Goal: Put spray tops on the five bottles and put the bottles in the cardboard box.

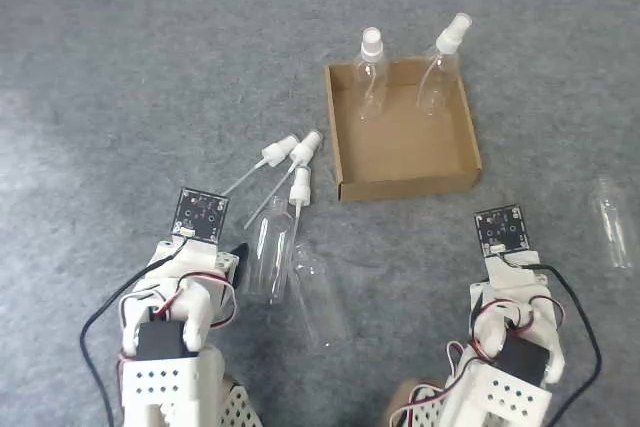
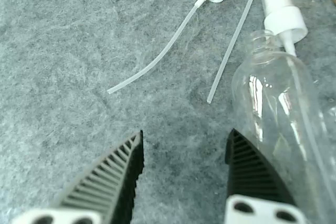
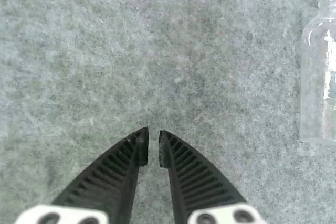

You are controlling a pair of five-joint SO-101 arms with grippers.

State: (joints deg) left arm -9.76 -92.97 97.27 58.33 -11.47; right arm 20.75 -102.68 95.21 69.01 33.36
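My L gripper [image 2: 186,135] open, empty; bottle [image 2: 273,114] just beside it, long axis fwd, neck away. R gripper [image 3: 152,132] closed, farther off.

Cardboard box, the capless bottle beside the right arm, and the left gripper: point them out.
cardboard box [image 1: 400,152], high view, bare floor.
capless bottle [image 1: 612,222], high view, mid body.
left gripper [image 2: 186,135], left wrist view, midway between fingertips.

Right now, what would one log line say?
cardboard box: two capped bottles standing | three spray tops loose on carpet | three uncapped bottles lying | left gripper open | right gripper shut
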